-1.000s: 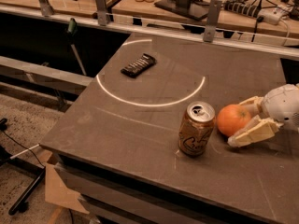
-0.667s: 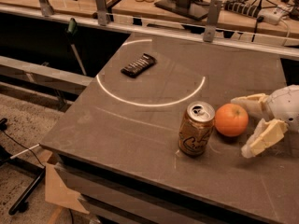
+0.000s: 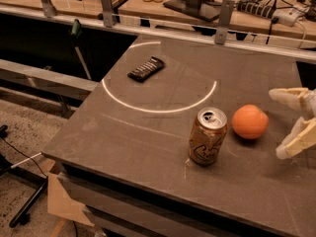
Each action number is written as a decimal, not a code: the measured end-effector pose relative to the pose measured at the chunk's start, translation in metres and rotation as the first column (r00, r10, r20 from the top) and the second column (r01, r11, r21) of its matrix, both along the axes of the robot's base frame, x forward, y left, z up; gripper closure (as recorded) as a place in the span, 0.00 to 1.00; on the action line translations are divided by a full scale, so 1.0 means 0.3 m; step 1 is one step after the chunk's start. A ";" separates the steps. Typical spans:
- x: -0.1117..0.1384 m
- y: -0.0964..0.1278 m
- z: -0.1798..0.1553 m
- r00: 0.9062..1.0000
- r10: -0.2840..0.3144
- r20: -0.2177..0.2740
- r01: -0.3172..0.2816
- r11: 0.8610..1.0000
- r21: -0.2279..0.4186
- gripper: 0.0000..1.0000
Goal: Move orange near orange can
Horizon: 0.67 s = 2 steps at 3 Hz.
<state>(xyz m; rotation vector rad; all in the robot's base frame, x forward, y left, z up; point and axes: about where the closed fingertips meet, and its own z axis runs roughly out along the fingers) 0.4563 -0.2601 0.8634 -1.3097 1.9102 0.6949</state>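
Camera view: orange [image 3: 250,121] sits on worktop [image 3: 138,147] just right of can [image 3: 208,136], not touching. The tool [image 3: 295,118] is released, fingers spread, backed off to the right edge, clear of the orange it was beside a second ago. Bar [image 3: 146,68] unmoved at back.

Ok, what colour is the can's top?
Silver top on the orange can, camera view. Gripper open, right of the orange.
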 end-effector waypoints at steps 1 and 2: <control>0.024 -0.098 0.063 0.995 -0.070 0.064 0.072 0.997 -0.032 0.00; 0.042 -0.190 0.108 0.982 -0.151 0.116 0.160 0.984 -0.075 0.00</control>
